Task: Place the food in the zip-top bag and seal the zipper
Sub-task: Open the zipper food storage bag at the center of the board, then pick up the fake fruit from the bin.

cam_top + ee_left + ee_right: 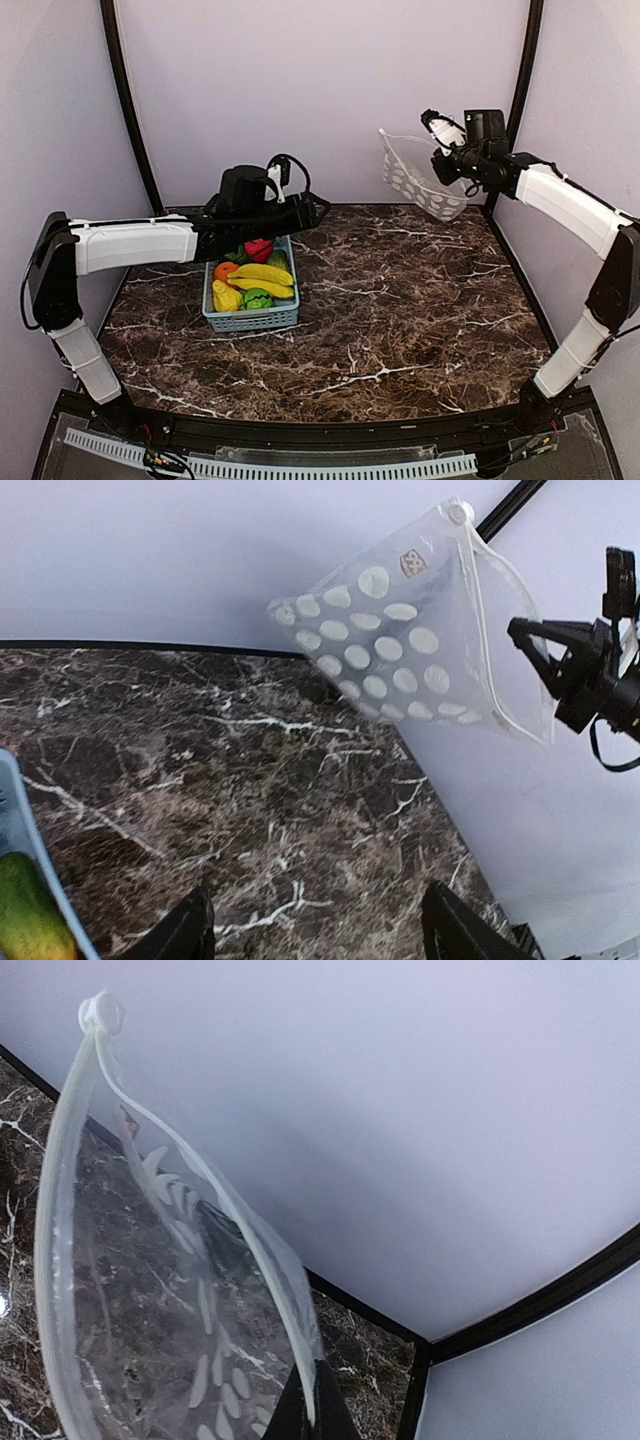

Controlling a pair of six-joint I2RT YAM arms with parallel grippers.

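The clear, white-dotted zip-top bag (415, 180) hangs in the air at the back right, above the table. Its mouth gapes up and toward the right. My right gripper (441, 158) is shut on its mouth edge; in the right wrist view the fingertips (312, 1412) pinch the zipper (205, 1180) strip. The food sits in the light-blue basket (250, 318): yellow bananas (262, 275), a red apple (258, 248), an orange (225, 270), a pear (225, 297) and a green piece (258, 298). My left gripper (312, 211) hovers over the basket's back edge, open and empty (320, 935), facing the bag (390, 650).
The dark marble table (400, 320) spreads between the basket and the bag. Lilac walls with black corner posts (520, 90) close in the back and sides. The basket's rim (30, 850) shows at the left wrist view's lower left.
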